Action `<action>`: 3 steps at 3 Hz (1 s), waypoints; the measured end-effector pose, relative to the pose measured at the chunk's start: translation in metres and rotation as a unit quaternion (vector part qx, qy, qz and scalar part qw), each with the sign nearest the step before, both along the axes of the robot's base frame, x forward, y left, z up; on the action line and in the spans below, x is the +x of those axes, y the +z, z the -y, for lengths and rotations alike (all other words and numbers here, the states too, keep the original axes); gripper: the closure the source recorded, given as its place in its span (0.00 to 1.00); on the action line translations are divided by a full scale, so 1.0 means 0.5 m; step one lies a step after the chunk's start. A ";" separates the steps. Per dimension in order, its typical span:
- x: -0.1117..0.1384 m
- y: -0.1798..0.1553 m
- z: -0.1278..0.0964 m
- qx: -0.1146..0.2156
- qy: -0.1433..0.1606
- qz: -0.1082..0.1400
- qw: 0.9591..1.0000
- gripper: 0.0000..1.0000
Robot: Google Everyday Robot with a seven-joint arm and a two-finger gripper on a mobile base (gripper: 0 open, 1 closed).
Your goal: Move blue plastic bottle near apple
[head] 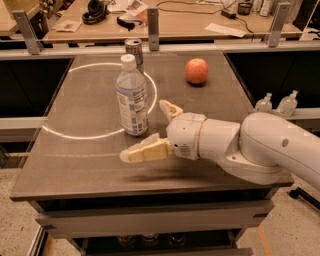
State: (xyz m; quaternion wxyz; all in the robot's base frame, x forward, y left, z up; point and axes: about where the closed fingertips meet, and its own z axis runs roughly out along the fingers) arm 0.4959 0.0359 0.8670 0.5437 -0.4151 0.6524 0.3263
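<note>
I am holding my gripper [152,131] spread open at the grasping step, the blue plastic bottle [132,102] standing ungrasped just ahead of it and the apple [196,70] well off to its side, so I judge that closing around the bottle is coming next.

Dark brown table [75,170] with a white ring [80,135] marked on it and metal rail posts [153,29] along the back edge; gripper [153,131] sits over its front middle, jaws spread. Behind it: wooden desk [200,27] cluttered with headphones [95,11], papers, cables. Two small clear bottles [263,102] on the ledge at right, speckled floor [15,230] below, warm indoor light.
</note>
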 end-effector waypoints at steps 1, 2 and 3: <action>0.028 -0.001 -0.005 -0.003 -0.017 0.010 1.000 0.00; 0.059 0.000 -0.018 0.006 -0.032 0.015 0.999 0.00; 0.086 -0.008 -0.034 0.013 -0.046 0.013 0.999 0.18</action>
